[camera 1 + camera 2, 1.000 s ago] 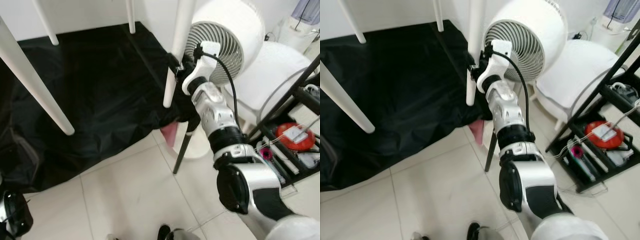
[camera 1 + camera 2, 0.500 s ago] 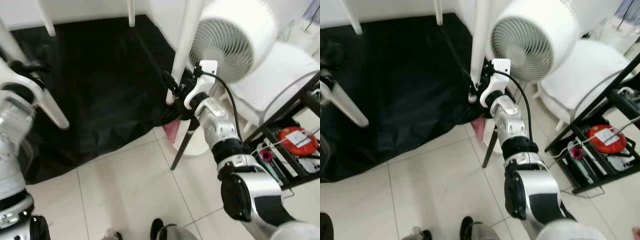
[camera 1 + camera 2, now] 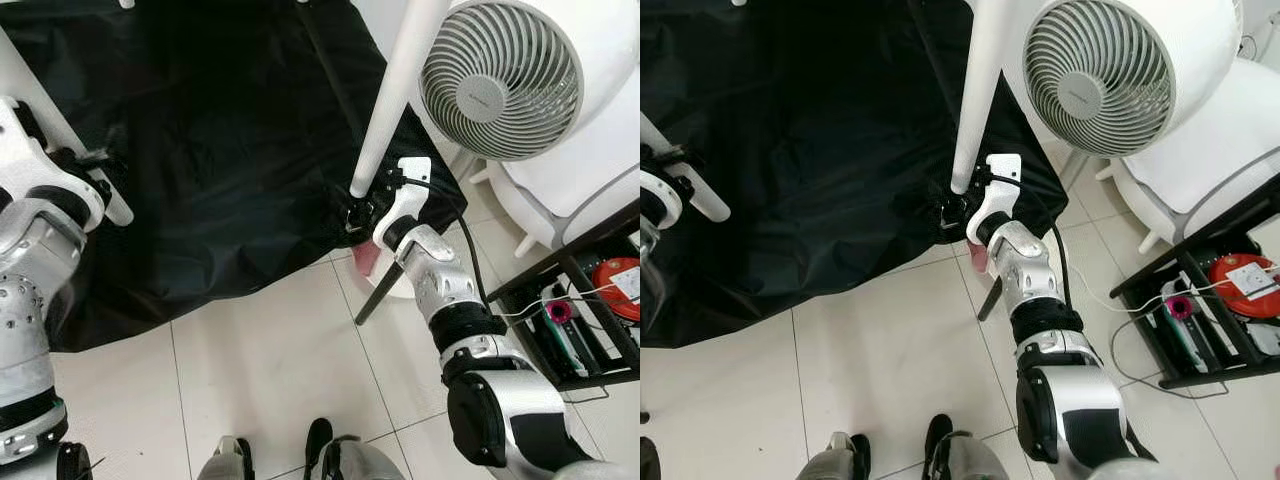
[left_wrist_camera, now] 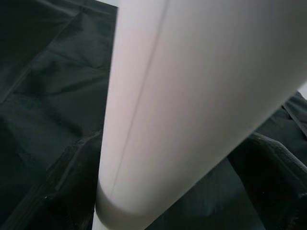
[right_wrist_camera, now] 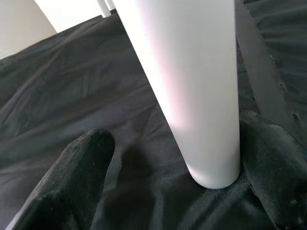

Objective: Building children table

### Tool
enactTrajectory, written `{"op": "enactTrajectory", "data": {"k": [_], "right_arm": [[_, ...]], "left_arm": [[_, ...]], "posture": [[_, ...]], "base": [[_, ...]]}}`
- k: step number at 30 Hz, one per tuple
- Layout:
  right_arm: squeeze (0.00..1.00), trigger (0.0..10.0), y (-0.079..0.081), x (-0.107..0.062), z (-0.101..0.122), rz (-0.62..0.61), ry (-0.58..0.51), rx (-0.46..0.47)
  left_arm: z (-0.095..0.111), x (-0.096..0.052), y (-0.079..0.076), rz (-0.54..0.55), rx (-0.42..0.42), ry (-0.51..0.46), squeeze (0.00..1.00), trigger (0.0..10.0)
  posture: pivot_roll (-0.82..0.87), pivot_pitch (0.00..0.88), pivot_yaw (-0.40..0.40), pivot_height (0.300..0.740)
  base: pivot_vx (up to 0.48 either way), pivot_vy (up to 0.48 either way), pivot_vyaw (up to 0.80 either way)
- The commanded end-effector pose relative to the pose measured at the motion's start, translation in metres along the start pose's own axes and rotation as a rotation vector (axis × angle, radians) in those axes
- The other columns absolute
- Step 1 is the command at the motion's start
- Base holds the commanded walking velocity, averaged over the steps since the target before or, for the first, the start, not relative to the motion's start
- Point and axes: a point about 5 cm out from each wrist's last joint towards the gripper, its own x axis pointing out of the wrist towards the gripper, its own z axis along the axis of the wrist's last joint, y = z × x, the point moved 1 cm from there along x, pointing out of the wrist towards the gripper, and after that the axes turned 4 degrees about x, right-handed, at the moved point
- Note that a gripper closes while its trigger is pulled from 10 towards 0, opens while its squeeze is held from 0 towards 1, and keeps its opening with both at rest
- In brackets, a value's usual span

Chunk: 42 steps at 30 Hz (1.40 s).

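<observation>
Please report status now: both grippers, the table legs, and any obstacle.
Right gripper open around a white table leg. Left gripper at another leg, grip unclear. Fan close by.

A table on a pale tiled floor (image 3: 270,360) is carrying a crumpled black sheet (image 3: 220,150); white table legs (image 3: 392,95) are standing on that sheet; a white fan (image 3: 500,80) and black rack (image 3: 590,300) are resting beside it.

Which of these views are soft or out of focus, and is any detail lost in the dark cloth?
Left wrist view: table leg very close, blurred, edges soft. Right wrist view: leg sharper, fingers soft. Eye views: sharp, evenly lit; black cloth keeps faint folds, fan crisp.
</observation>
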Motion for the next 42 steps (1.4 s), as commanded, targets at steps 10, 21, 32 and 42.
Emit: {"op": "enactTrajectory", "data": {"k": [10, 21, 32, 42], "right_arm": [[0.00, 10.0, 0.000, -0.008, 0.011, 0.031, -0.073, -0.060], [0.00, 10.0, -0.010, -0.020, 0.019, -0.019, -0.107, -0.115], [0.00, 10.0, -0.016, -0.026, 0.020, -0.036, -0.102, -0.136], [0.00, 10.0, -0.020, -0.038, 0.021, -0.080, -0.128, -0.164]], "left_arm": [[-0.013, -0.002, -0.015, -0.185, 0.015, 0.021, 0.00, 10.0], [-0.021, -0.002, -0.015, -0.187, 0.014, 0.023, 0.00, 10.0], [-0.028, -0.001, -0.016, -0.188, -0.002, 0.040, 0.00, 10.0], [-0.035, -0.008, -0.015, -0.190, 0.058, 0.030, 0.00, 10.0]], "posture": [[0.09, 0.289, -0.054, 0.740], [0.08, 0.272, -0.050, 0.740], [0.07, 0.260, -0.054, 0.740], [0.07, 0.247, -0.055, 0.740]], "base": [[0.000, 0.000, 0.00], [0.000, 0.000, 0.00], [0.000, 0.134, 0.00], [0.000, 0.141, 0.00]]}}
